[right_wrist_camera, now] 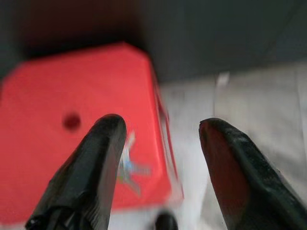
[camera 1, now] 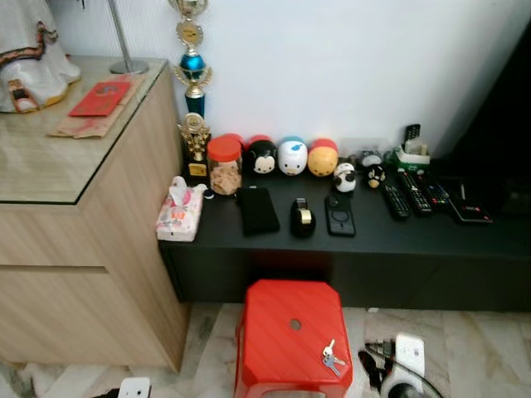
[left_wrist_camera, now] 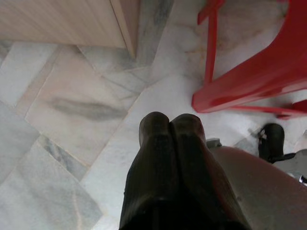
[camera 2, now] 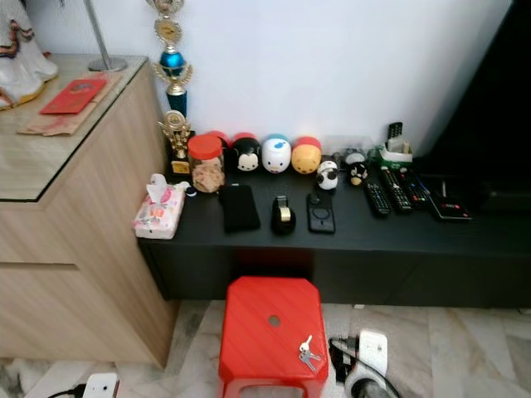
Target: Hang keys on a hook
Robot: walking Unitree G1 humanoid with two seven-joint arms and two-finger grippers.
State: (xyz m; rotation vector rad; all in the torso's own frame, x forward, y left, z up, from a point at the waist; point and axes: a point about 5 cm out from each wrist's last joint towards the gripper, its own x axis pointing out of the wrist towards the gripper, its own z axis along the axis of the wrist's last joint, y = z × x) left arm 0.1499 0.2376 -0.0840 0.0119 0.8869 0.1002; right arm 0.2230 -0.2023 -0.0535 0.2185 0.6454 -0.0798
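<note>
A small bunch of keys (camera 1: 332, 358) with a blue tag lies on the front right corner of a red plastic stool (camera 1: 290, 332) that stands on the marble floor. In the right wrist view my right gripper (right_wrist_camera: 160, 132) is open above the stool (right_wrist_camera: 57, 143), and the blurred keys (right_wrist_camera: 129, 167) lie just beside its one finger (right_wrist_camera: 103, 143). In the left wrist view my left gripper (left_wrist_camera: 170, 124) is shut with nothing in it, low over the floor beside a stool leg (left_wrist_camera: 249, 81).
Behind the stool runs a low black shelf (camera 1: 348, 236) with plush toys (camera 1: 292, 156), a jar (camera 1: 224, 164), remotes (camera 1: 411, 195), a tissue pack (camera 1: 179, 211) and a trophy (camera 1: 193, 83). A wooden cabinet (camera 1: 75, 249) stands at the left. My white right gripper and its cable (camera 1: 402, 361) are in the air by the right side of the stool.
</note>
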